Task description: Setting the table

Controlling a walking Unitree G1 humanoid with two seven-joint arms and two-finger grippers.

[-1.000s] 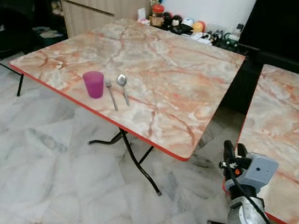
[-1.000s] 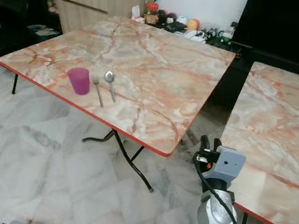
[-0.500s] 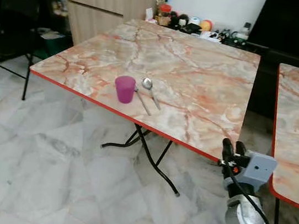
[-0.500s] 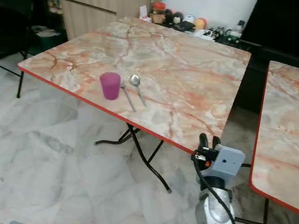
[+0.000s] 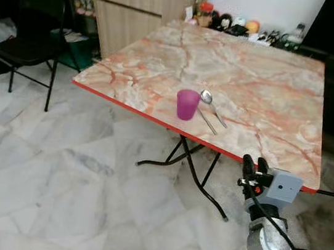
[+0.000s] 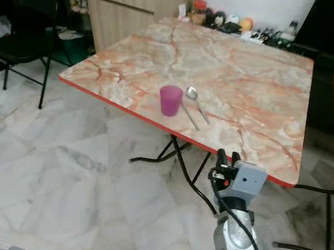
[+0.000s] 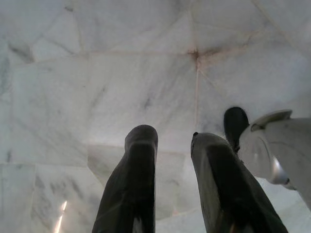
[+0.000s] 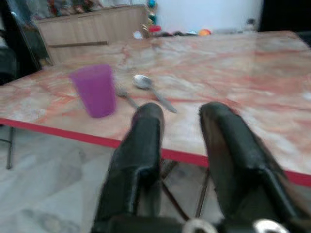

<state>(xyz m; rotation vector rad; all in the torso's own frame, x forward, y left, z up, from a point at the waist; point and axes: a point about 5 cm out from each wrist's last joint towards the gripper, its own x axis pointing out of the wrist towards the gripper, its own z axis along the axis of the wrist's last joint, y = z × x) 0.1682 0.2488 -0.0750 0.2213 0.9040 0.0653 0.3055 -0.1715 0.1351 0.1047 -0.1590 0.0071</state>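
A purple cup (image 5: 186,104) stands upright near the red front edge of the marble table (image 5: 271,90), with a fork (image 5: 207,121), partly hidden behind the cup, just beside it and a spoon (image 5: 212,106) next to that. The right gripper (image 5: 252,169) is raised in front of the table edge, apart from the cup, fingers parted and empty. The left gripper (image 7: 172,165) hangs over the marble floor (image 7: 97,73), fingers apart, holding nothing.
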